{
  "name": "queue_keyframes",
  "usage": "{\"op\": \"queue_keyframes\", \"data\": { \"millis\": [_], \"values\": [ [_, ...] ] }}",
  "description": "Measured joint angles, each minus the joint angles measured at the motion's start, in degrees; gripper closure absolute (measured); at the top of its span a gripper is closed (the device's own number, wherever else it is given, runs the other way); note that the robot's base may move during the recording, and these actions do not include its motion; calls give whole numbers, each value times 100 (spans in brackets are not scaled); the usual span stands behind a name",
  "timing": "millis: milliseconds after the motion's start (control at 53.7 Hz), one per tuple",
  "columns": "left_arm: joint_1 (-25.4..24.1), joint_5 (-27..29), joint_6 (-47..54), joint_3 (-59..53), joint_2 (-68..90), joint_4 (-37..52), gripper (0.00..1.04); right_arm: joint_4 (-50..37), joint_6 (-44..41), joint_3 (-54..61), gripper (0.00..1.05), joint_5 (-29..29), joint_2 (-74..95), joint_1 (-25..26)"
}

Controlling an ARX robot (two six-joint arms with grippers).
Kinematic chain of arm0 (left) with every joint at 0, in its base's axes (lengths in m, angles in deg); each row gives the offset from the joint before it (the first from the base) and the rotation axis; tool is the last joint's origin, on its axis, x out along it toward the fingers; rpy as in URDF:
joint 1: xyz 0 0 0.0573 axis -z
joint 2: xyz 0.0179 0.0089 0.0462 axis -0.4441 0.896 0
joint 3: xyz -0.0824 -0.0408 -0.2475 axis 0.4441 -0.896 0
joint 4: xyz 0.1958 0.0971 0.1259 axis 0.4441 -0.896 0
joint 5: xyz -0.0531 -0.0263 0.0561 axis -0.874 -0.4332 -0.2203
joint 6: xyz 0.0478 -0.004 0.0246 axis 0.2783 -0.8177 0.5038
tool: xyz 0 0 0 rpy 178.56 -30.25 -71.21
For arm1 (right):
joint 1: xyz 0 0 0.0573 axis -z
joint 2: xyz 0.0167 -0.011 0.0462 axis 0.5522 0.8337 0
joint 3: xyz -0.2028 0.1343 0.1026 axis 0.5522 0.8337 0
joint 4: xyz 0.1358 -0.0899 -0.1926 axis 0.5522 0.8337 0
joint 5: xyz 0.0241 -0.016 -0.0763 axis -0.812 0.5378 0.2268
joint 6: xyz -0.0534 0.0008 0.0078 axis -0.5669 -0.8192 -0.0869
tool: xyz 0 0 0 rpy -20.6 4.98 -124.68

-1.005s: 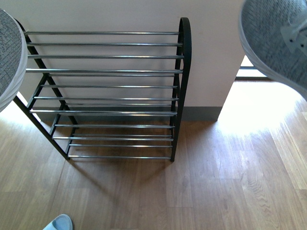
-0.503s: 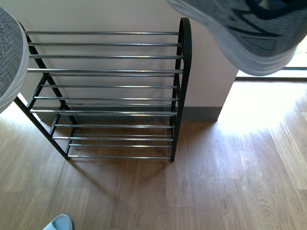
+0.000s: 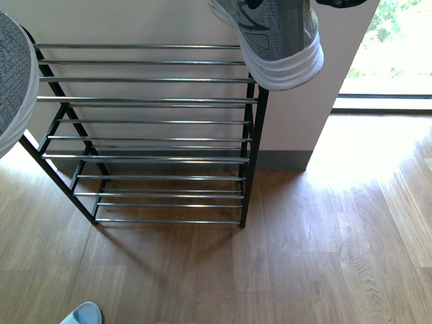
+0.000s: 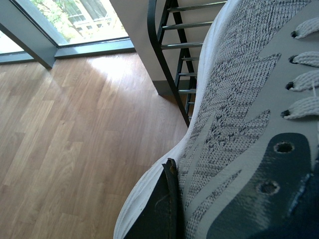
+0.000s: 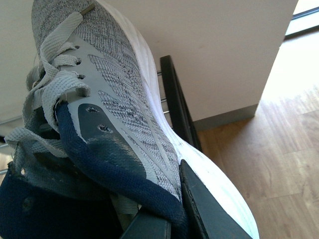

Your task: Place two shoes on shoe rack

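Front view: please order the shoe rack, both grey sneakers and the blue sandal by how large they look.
1. shoe rack.
2-3, unranked: sneaker at the top and sneaker at the left edge, both near the camera and cut by the frame.
4. blue sandal, only its tip showing.

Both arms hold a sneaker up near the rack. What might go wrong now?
The right gripper holds its grey sneaker over the shoe rack at the end frame; it may catch the black upright or overhang the edge. The shelves are thin bars with gaps, so a tilted sole could slip between them. The left sneaker, held still nearer the camera, is not about to bump it.
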Motion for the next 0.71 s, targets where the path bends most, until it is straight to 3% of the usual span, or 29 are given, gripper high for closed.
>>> {"op": "queue_keyframes", "data": {
  "millis": [205,707],
  "values": [
    [0,0,0,0,0,0,103,535,304,-745,103,297,802,-2],
    [0,0,0,0,0,0,103,2039,1104,-3217,103,136,2509,66]
  ]
}}
